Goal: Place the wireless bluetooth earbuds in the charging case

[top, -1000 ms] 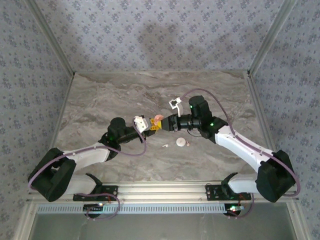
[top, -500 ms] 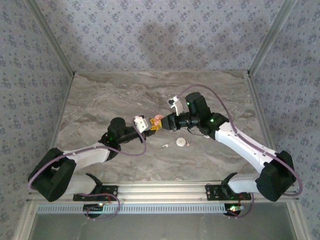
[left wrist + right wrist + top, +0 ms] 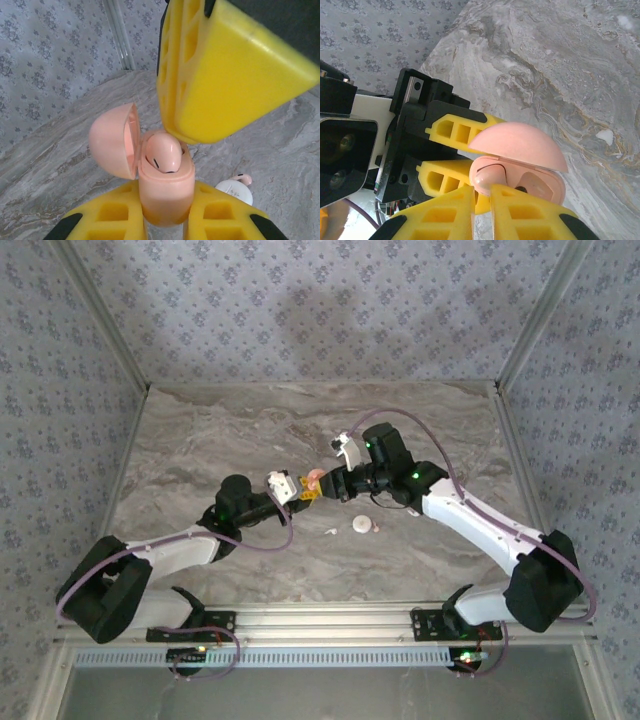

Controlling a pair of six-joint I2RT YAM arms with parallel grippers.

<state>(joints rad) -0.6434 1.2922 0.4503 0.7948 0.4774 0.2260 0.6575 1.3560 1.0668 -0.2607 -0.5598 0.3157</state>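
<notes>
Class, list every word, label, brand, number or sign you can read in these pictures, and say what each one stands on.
No text can be read anywhere.
Pink charging case and its open lid: plain, no print.
Earbud in the case: a short dark mark, no letters.
White disc: nothing legible on the part that shows.
Wallpaper: a flower pattern, no writing.

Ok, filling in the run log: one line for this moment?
left gripper: shut on charging case | lid: open | earbud: one seated | right gripper: shut, at case mouth
</notes>
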